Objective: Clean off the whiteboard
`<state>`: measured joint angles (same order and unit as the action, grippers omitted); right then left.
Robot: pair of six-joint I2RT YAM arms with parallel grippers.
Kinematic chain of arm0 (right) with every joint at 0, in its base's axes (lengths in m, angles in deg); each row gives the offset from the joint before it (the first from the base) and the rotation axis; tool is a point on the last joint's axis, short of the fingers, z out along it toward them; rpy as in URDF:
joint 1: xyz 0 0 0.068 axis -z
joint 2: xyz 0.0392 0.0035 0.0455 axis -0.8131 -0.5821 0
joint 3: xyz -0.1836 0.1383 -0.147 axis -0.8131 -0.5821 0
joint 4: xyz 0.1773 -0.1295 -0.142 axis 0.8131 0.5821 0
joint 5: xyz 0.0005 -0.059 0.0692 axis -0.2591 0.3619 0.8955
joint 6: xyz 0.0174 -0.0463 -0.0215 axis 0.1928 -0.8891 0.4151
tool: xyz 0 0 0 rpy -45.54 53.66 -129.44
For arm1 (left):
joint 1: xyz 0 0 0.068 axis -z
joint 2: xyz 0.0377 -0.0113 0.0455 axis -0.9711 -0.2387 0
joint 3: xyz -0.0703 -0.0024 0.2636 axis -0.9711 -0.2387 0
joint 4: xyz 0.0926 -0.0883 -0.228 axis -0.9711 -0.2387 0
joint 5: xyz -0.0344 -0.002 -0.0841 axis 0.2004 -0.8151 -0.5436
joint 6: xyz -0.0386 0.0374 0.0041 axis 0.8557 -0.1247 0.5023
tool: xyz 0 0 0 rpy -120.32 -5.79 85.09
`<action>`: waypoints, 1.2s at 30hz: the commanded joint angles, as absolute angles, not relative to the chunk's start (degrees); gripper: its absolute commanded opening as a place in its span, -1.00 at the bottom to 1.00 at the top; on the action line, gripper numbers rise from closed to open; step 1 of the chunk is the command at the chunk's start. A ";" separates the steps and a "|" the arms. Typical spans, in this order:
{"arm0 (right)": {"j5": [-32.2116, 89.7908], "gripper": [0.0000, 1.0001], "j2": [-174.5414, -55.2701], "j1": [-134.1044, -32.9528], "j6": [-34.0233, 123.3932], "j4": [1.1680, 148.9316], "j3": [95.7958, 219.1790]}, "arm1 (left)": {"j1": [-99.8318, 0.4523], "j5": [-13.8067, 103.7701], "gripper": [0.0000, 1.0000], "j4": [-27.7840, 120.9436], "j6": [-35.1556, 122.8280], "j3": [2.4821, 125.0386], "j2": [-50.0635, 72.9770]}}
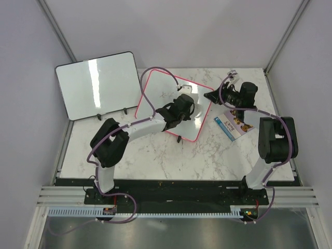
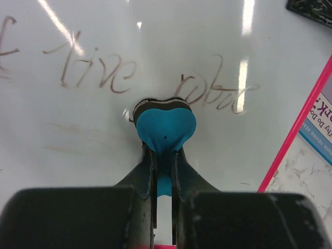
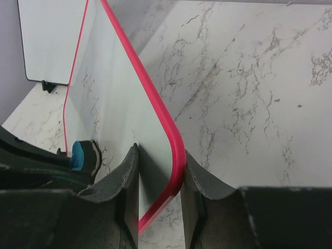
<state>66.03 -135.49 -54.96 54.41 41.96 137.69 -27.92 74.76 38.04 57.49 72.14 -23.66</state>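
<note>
Now your left gripper (image 2: 163, 155) pinches a blue eraser (image 2: 165, 122) against the whiteboard (image 1: 155, 93), just beside the grey writing (image 2: 98, 72). Your right gripper (image 3: 161, 163) clamps the whiteboard's pink right edge. The whiteboard sits mid-table (image 1: 155, 161), right of the black-framed board (image 1: 96, 83).

Left arm (image 1: 136, 126) was found bent sharply at the elbow close to its base, with the forearm reaching forward and to the right. Left gripper (image 2: 163, 155) pointed downward and was closed, its fingers (image 2: 148, 168) nearly together and pinching the blue eraser (image 2: 165, 122) by its narrow tab. Right arm (image 1: 275, 139) stood folded over its base, forearm reaching forward and to the left. Right gripper (image 3: 160, 166) was clamped on the whiteboard (image 3: 119, 104) at a rounded corner, one finger on each face.
</note>
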 commanded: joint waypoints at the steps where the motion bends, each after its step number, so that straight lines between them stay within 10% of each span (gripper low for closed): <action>1: 63.43 -1.00 -134.72 -57.04 43.67 37.47 133.98 | -26.62 71.86 -0.96 32.00 60.29 72.01 -29.77; 20: 66.50 -1.00 -131.04 -57.13 40.07 41.06 134.76 | -50.69 69.51 -0.97 32.79 52.31 76.05 -27.13; 36: 67.03 -1.00 -131.82 -57.13 38.40 43.52 135.64 | -49.14 49.20 -0.96 31.20 41.59 92.58 -36.98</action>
